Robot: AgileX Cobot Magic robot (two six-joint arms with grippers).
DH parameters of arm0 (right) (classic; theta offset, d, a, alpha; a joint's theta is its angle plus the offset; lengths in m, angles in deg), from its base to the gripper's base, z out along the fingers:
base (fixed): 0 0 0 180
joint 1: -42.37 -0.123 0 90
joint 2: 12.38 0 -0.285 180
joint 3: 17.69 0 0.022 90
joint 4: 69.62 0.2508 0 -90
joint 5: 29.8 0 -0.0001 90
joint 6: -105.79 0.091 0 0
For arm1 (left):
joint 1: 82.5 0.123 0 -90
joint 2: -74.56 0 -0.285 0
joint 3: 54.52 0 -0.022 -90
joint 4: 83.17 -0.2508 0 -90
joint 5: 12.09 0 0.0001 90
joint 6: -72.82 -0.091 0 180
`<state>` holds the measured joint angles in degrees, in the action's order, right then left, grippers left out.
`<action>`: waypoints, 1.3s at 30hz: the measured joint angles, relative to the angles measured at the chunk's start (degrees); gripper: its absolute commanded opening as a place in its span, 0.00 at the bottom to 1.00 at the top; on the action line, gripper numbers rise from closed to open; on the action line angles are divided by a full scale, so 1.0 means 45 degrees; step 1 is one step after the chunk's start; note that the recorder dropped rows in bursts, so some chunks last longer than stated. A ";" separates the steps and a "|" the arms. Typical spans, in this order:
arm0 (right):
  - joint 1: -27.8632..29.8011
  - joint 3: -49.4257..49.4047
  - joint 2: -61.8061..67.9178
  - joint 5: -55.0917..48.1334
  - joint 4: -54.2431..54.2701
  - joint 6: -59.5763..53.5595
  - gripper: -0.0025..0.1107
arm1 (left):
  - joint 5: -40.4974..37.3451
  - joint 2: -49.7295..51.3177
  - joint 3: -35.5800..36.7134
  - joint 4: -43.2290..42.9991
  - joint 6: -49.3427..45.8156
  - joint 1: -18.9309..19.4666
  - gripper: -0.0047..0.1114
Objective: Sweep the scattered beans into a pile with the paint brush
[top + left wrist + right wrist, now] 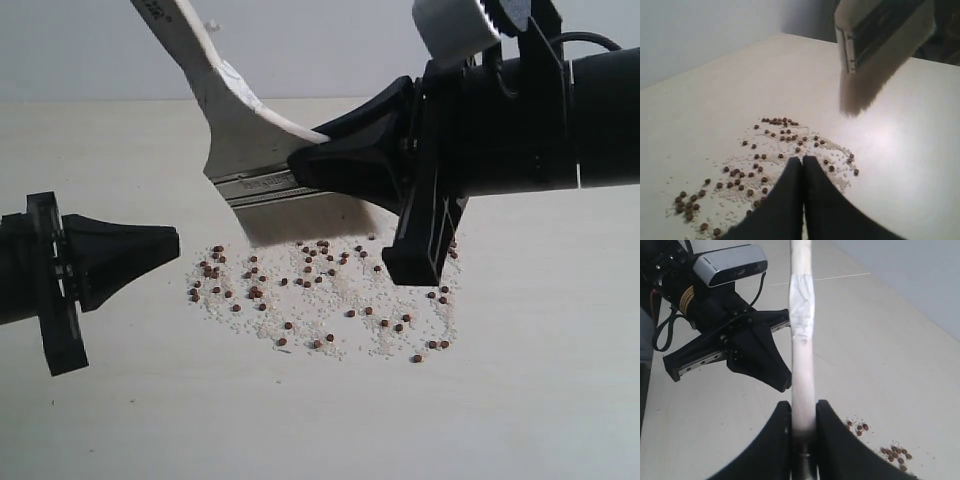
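The beans [320, 290] lie scattered in a wide, loose patch on the pale table, mixed with whitish crumbs; no pile is in view. They also show as the beans [765, 160] under my left gripper and the beans [895, 452] beside my right jaws. My right gripper [300, 165] is shut on the paint brush [255, 150] near its silver band, with the handle rising up and to the left. Its bristles [300, 222] hang at the patch's far edge; whether they touch the table is unclear. My left gripper [172, 243] is shut and empty, just left of the beans.
The table top [520, 400] is pale and bare around the bean patch. In the right wrist view the left arm's gripper [782, 382] and its wrist camera [730, 265] sit close beside the brush handle [802, 340].
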<state>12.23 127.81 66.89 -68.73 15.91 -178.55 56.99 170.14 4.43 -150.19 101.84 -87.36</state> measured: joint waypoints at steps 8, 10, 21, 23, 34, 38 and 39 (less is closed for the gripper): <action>0.0000 0.0000 0.0653 0.0023 0.0551 -0.0336 0.02 | 0.0000 0.0000 -0.0782 0.0246 -0.0311 -0.0958 0.04; 0.0000 0.0000 0.0933 0.0023 0.0631 -0.0591 0.02 | 0.0000 0.0000 -0.0805 0.0143 -0.0372 -0.1244 0.04; 0.0000 0.0111 0.1113 0.0048 0.0851 -0.0977 0.02 | 0.0028 0.0008 -0.0805 0.0204 -0.0399 -0.1369 0.26; 0.0000 0.0111 0.1113 0.0048 0.0851 -0.0977 0.02 | 0.0028 0.0008 -0.0805 0.0435 -0.0399 -0.1369 0.37; 0.0000 0.0111 0.1113 -0.0725 0.0920 -0.1221 0.02 | 0.0075 0.0008 -0.0812 0.1332 -0.0147 -0.1369 0.65; 0.0000 0.0111 0.1144 -0.0775 0.0949 -0.1478 0.02 | 0.0075 0.0008 -0.0812 0.1291 -0.0027 -0.1369 0.65; 0.0000 0.0111 0.1194 -0.0864 0.1029 -0.1651 0.02 | 0.0075 0.0008 -0.0812 0.1293 -0.0027 -0.1386 0.65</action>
<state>12.23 128.31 72.26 -72.62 20.55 -185.98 57.32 170.18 0.77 -144.37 101.72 -93.60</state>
